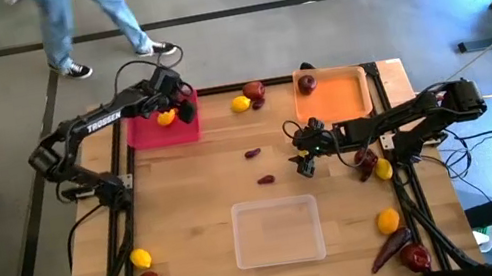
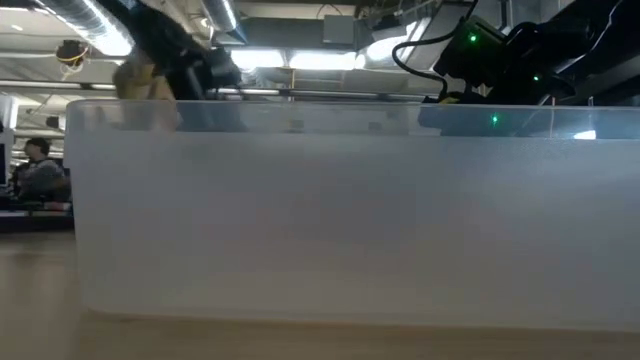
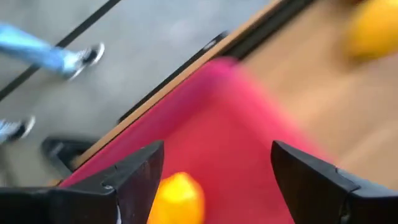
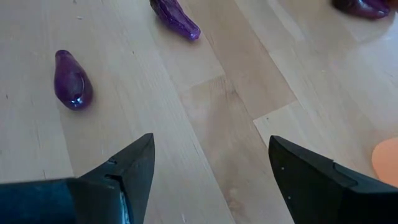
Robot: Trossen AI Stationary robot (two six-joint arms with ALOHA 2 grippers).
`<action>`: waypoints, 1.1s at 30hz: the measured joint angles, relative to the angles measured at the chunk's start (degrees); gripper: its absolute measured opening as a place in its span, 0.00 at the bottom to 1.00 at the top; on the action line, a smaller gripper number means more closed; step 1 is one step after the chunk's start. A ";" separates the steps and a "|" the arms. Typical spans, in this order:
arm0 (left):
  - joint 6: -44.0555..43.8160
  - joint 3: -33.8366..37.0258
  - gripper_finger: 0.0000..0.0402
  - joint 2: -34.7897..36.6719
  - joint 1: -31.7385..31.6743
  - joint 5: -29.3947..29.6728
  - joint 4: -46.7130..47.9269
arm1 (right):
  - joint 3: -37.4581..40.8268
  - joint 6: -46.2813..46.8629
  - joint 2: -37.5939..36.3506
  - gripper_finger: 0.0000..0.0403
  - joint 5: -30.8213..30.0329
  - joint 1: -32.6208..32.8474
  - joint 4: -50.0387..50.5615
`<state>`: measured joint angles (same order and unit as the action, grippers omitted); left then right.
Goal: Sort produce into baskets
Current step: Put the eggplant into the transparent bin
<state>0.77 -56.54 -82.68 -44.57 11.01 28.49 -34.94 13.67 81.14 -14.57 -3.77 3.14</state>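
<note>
My left gripper (image 1: 181, 106) (image 3: 217, 149) is open over the pink tray (image 1: 162, 132) (image 3: 236, 124) at the table's far left. A yellow lemon (image 1: 165, 119) (image 3: 178, 198) lies in that tray, below and beside one finger. My right gripper (image 1: 305, 160) (image 4: 211, 138) is open above bare wood near the table's middle. Two small purple pods (image 1: 253, 153) (image 1: 266, 179) lie just to its left and show in the right wrist view (image 4: 73, 81) (image 4: 176, 18). The orange tray (image 1: 341, 101) at the far right holds a dark red fruit (image 1: 308, 83). The clear tray (image 1: 277, 231) (image 2: 320, 220) sits near the front.
A lemon (image 1: 240, 103) and a red fruit (image 1: 254, 90) lie between the pink and orange trays. More fruit lies at the right edge (image 1: 384, 169), the front right (image 1: 388, 222) with a long dark pod (image 1: 388, 250), and the front left (image 1: 141, 259). A person's legs (image 1: 94, 23) show beyond the far edge.
</note>
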 joint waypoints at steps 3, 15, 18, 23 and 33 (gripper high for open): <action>0.05 -0.20 0.72 3.30 4.56 -6.60 -1.53 | 0.00 0.00 0.00 0.69 0.00 0.00 -0.02; 1.25 -0.14 0.72 3.99 22.62 -15.96 -8.25 | 0.00 -0.13 0.00 0.69 0.01 0.00 -0.02; 1.02 -0.14 0.72 2.10 25.38 -15.76 -11.31 | 0.00 -0.41 0.00 0.69 0.02 0.00 -0.02; 0.62 -0.12 0.72 -2.82 28.13 -14.95 -16.31 | 0.02 -0.44 0.00 0.69 0.02 0.00 -0.02; 0.64 -0.09 0.72 -15.93 30.02 -14.82 -25.77 | 0.02 -0.46 0.00 0.69 0.02 0.00 -0.02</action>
<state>1.41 -56.64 -98.61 -14.55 -3.81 2.72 -34.92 13.21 81.14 -14.55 -3.77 3.11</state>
